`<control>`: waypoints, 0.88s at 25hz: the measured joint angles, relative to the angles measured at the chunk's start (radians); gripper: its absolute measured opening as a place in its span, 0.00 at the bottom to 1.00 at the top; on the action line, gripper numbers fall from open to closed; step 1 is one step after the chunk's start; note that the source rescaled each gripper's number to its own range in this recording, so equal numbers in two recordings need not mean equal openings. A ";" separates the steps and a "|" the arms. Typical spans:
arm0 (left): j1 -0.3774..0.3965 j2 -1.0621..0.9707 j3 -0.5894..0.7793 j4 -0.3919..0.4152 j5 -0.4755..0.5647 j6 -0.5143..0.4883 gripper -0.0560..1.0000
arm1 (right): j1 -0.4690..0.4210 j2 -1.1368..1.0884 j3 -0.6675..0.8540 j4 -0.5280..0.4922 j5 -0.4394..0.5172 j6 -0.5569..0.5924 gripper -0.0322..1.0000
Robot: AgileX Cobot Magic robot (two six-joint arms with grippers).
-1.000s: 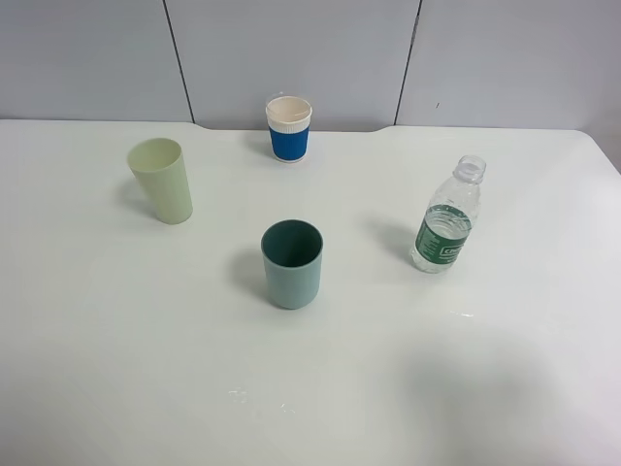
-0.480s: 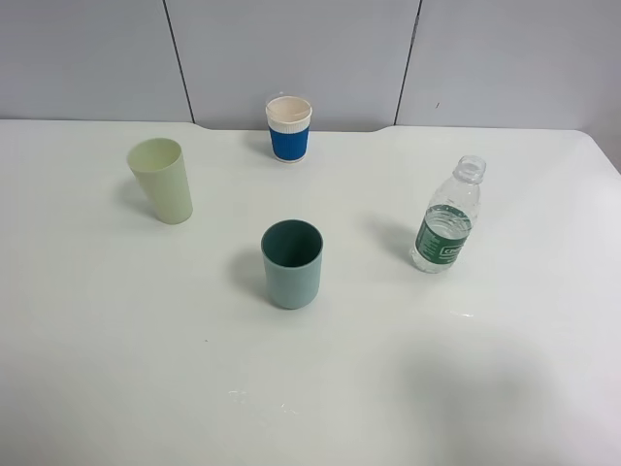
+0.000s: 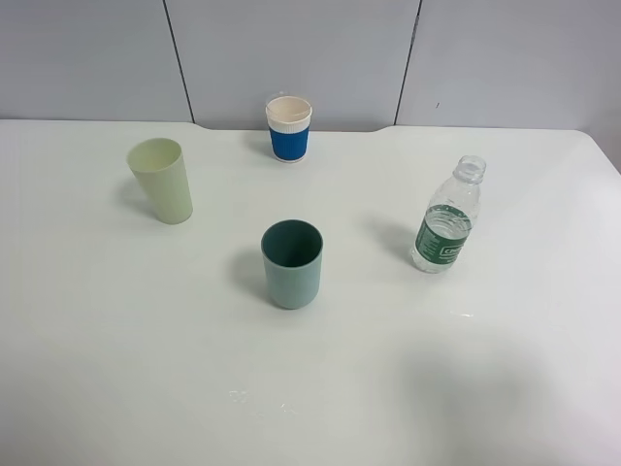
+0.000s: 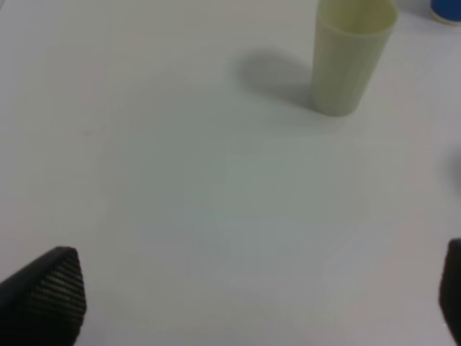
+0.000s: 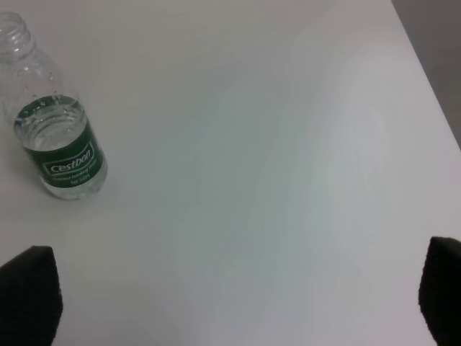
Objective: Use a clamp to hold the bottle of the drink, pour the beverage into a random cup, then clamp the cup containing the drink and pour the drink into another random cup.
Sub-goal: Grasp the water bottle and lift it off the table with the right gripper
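Clear plastic bottle with the green label (image 5: 59, 148) is standing upright on the white tabletop (image 3: 146, 369). It's well ahead of the right tool (image 5: 238, 288) and off to one jaw's side, not lined up with the gap. That tool's jaws are spread wide, gripping nothing. Same deal with the left tool (image 4: 252, 288): jaws far apart, and the tall pale green plastic cup (image 4: 351, 61) is well ahead of it. The teal plastic cup (image 3: 291, 264) and the blue-sleeved white paper cup (image 3: 289, 128) sit well apart from both tools.
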State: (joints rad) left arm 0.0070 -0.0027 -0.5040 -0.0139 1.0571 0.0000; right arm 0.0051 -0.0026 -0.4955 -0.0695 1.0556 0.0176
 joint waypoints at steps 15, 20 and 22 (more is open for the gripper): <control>0.000 0.000 0.000 0.000 0.000 0.000 1.00 | 0.000 0.197 -0.098 0.006 -0.147 -0.002 1.00; 0.000 0.000 0.000 0.000 0.000 0.005 1.00 | 0.000 0.333 -0.097 0.022 -0.245 -0.002 1.00; 0.000 0.000 0.000 0.000 0.000 0.000 1.00 | 0.000 0.381 -0.097 0.035 -0.282 -0.008 1.00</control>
State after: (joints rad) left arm 0.0070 -0.0027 -0.5040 -0.0139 1.0571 0.0000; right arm 0.0051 0.3781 -0.5929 -0.0344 0.7736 0.0101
